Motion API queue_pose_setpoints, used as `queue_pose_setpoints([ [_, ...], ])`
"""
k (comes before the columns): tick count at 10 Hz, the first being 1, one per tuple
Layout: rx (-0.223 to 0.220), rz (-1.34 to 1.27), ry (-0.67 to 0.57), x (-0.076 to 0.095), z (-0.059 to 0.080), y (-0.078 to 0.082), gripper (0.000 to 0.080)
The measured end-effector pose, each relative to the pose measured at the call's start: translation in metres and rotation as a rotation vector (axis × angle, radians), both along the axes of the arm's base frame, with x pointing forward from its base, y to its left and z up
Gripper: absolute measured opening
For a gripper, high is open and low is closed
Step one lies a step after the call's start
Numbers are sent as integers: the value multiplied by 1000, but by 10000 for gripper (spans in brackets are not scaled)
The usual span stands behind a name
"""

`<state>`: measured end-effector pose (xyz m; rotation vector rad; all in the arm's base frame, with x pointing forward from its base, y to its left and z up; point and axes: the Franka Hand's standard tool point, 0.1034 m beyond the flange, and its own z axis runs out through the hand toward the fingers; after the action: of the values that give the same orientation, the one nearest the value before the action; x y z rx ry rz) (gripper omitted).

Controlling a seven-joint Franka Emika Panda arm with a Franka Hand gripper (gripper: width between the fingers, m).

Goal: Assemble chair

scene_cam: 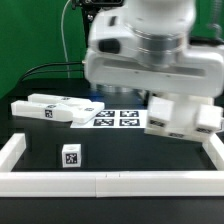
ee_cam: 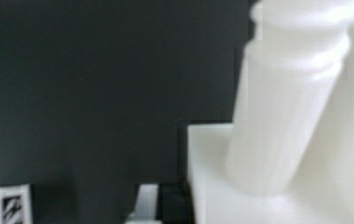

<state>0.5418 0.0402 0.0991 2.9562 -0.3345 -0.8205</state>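
The chair is in separate white parts. A blocky group of tagged parts (scene_cam: 182, 118) is at the exterior view's right, directly under my hand (scene_cam: 150, 55). The hand's body hides the fingertips there. Long tagged bars (scene_cam: 48, 108) lie at the exterior view's left, and a small tagged cube (scene_cam: 70, 156) stands nearer the front rail. In the wrist view a rounded white post (ee_cam: 295, 95) stands very close on a flat white block (ee_cam: 227, 175). My gripper is shut, and it holds the blocky group up off the table.
The marker board (scene_cam: 112, 118) lies mid-table between the bars and the blocky group. A white border rail (scene_cam: 110, 182) runs along the front and up both sides. A tagged piece (ee_cam: 10, 205) shows at the wrist view's corner on the dark table.
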Motion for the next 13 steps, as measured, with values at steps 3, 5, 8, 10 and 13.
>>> queue_pose_setpoints([
  [3, 5, -18, 209, -9, -5, -15, 31],
  [5, 43, -23, 340, -12, -22, -15, 31],
  [8, 51, -8, 303, -3, -27, -18, 31],
  [10, 54, -3, 301, -3, -29, -18, 31],
  [13, 66, -33, 299, -3, -33, -12, 31],
])
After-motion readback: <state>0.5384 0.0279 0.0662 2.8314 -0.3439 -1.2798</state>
